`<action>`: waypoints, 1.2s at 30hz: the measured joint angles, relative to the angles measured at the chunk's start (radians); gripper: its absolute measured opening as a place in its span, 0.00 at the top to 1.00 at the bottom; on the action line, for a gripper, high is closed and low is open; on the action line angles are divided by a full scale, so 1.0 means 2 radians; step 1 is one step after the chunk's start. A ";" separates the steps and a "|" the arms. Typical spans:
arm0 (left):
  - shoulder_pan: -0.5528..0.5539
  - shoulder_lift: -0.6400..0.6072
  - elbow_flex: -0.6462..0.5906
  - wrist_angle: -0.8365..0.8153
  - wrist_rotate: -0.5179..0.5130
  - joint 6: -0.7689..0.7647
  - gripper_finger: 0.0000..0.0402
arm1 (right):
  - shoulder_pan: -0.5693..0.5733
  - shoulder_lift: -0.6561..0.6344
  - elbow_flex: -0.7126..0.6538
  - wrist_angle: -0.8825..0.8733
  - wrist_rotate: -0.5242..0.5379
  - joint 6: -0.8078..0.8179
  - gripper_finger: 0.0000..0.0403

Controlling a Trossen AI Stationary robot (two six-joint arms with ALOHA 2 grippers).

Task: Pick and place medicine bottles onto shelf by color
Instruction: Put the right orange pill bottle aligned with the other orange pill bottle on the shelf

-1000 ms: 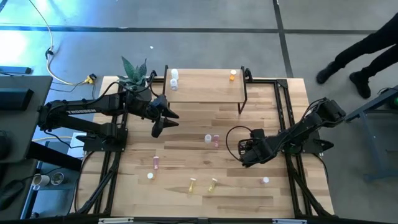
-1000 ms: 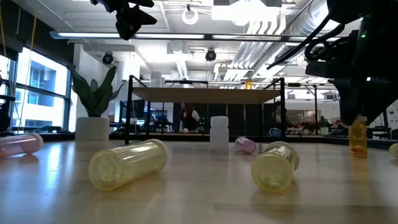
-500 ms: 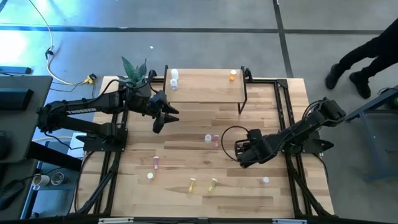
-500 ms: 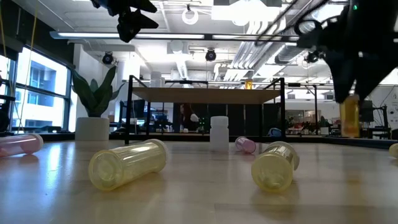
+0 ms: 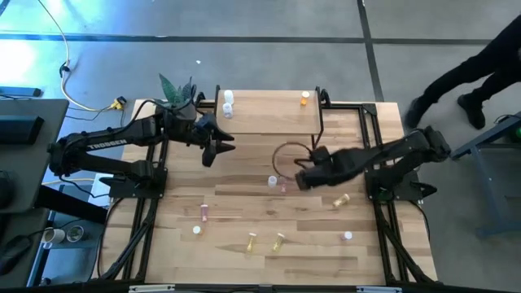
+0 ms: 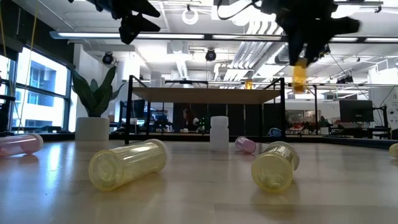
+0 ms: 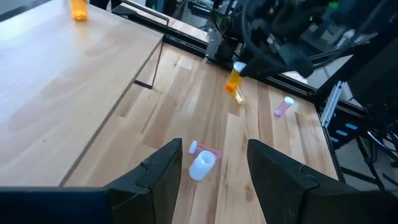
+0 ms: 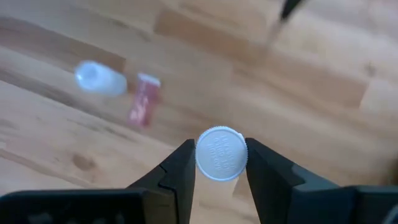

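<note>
Wooden table (image 5: 244,163): white bottle (image 5: 273,181) upright mid-table, pink bottle (image 5: 283,185) lying just beside it. Two pale yellow bottles (image 5: 265,242) lying near front edge. Potted plant (image 5: 174,94) at back left corner. Shelf (image 5: 269,114) at back: two white bottles (image 5: 228,102) on left end, orange bottle (image 5: 304,98) on right end.

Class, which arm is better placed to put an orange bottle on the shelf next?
The right: the right gripper already holds an orange bottle aloft beside the shelf. The left gripper is open and empty.

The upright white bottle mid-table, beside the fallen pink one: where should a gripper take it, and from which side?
Probably from straight above, fingers closing across the cap of the white bottle. It stands upright, and the pink bottle lies close on one side, so a low sideways approach might knock it.
</note>
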 joint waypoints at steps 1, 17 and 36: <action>0.002 0.000 0.000 0.000 0.000 0.000 0.57 | -0.014 0.000 0.009 0.001 0.000 -0.029 0.71; 0.013 0.000 0.000 0.000 0.000 0.000 0.57 | -0.199 0.000 0.165 0.011 0.027 -0.391 0.71; 0.013 0.000 0.000 0.000 -0.003 -0.007 0.57 | -0.304 -0.037 0.078 0.098 -0.053 -0.534 0.71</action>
